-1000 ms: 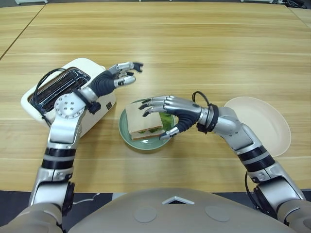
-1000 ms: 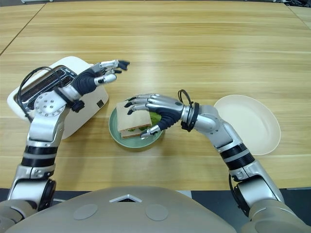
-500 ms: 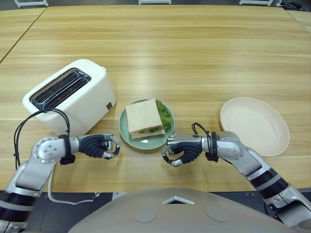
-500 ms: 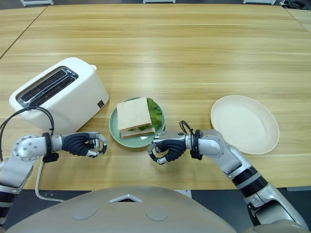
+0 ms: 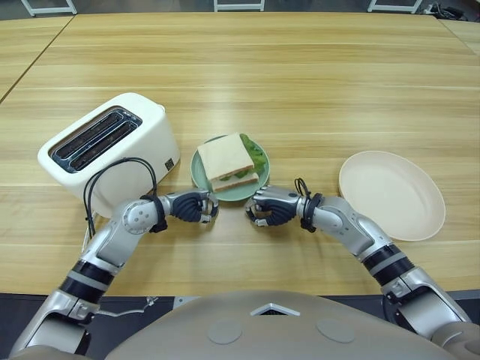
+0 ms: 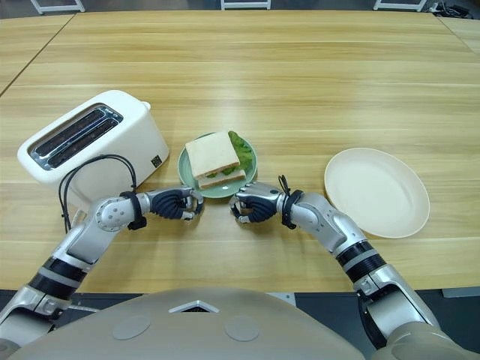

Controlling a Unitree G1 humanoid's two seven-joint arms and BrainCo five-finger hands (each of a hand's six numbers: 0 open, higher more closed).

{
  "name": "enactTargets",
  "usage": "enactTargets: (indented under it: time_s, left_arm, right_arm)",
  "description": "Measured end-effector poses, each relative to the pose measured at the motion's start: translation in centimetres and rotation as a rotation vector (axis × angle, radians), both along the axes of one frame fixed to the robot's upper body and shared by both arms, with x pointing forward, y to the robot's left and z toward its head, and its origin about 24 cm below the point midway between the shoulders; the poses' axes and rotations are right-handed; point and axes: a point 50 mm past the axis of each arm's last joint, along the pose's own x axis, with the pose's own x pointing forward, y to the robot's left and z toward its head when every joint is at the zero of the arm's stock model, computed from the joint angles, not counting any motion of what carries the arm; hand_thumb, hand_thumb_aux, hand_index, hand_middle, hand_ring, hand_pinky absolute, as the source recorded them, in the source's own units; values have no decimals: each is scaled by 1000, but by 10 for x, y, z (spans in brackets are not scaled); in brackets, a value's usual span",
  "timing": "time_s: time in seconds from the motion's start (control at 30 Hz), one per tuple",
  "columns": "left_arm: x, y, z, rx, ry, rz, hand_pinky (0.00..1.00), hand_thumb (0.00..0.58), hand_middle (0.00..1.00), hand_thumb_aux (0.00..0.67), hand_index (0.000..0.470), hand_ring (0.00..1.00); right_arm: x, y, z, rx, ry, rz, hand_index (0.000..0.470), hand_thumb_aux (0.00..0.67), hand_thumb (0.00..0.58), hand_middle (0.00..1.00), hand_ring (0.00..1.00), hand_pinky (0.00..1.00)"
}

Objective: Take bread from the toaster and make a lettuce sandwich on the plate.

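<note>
Sandwich (image 5: 229, 160) sits assembled on the green plate (image 5: 225, 196) at the middle of the wooden table (image 5: 300, 75). It has a white bread slice on top, a second slice under it at the near edge, and lettuce (image 5: 257, 156) poking out on the right and far side. The left hand (image 5: 193, 206) and right hand (image 5: 271, 208) lie just near of the plate, one off each near corner. Both have their fingers curled into fists, and neither holds anything or touches the sandwich. The white toaster (image 5: 112, 146) stands to the left, close beside the plate, its slots dark. A cream plate (image 5: 390, 196) lies well apart to the right. Judging by this, the bread is out and stacked, so the task looks finished, with at most a final check left.
</note>
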Motion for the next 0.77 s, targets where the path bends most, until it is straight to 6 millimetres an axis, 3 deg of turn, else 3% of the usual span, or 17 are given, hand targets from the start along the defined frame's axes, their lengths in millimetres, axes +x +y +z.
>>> enactTargets:
  time_s: [0.07, 0.1, 0.13, 0.17, 0.2, 0.23, 0.33, 0.37, 0.47, 0.57, 0.63, 0.77]
  left_arm:
    - [8, -4, -2, -9, -16, 26, 1000, 580, 1000, 670, 470, 1000]
    - [9, -5, -2, -20, -12, 29, 518, 567, 518, 570, 400, 518]
    - [9, -5, -2, -51, 2, 37, 0, 194, 0, 123, 87, 0]
    - [7, -5, 0, -92, 31, 31, 0, 0, 0, 0, 0, 0]
    - [-1, -6, 3, -157, 68, -5, 0, 0, 0, 0, 0, 0]
    - [-12, -8, 6, -231, 97, -34, 0, 0, 0, 0, 0, 0]
    - [-27, -5, 40, -527, 12, -39, 0, 0, 0, 0, 0, 0]
    - [-20, 4, 78, -723, -219, 49, 0, 0, 0, 0, 0, 0]
    - [-14, 22, 121, -886, -651, 234, 0, 0, 0, 0, 0, 0]
    - [-10, 13, 106, -803, -811, 323, 0, 0, 0, 0, 0, 0]
    - [-6, 6, 89, -750, -813, 340, 0, 0, 0, 0, 0, 0]
    - [4, 5, 75, -688, -832, 368, 0, 0, 0, 0, 0, 0]
  right_arm:
    - [7, -5, 0, 1, -34, -45, 470, 670, 580, 1000, 1000, 1000]
    - [9, -6, 1, 10, -40, -60, 470, 670, 580, 1000, 1000, 1000]
    - [10, -7, 2, 28, -39, -74, 400, 570, 567, 0, 0, 0]
    - [10, -7, 4, 64, -33, -83, 254, 363, 458, 0, 0, 0]
    - [8, -5, 12, 137, -26, -83, 55, 79, 128, 0, 0, 0]
    - [6, -4, 21, 205, -28, -75, 0, 0, 0, 0, 0, 0]
    - [-3, -5, 65, 486, -125, -63, 0, 0, 0, 0, 0, 0]
    - [-3, -14, 97, 636, -284, -110, 0, 0, 0, 0, 0, 0]
    - [-4, -31, 140, 828, -598, -259, 0, 0, 0, 0, 0, 0]
    - [-8, -28, 143, 969, -644, -377, 0, 0, 0, 0, 0, 0]
    - [-11, -20, 133, 935, -640, -376, 0, 0, 0, 0, 0, 0]
    - [-6, -24, 127, 919, -627, -414, 0, 0, 0, 0, 0, 0]
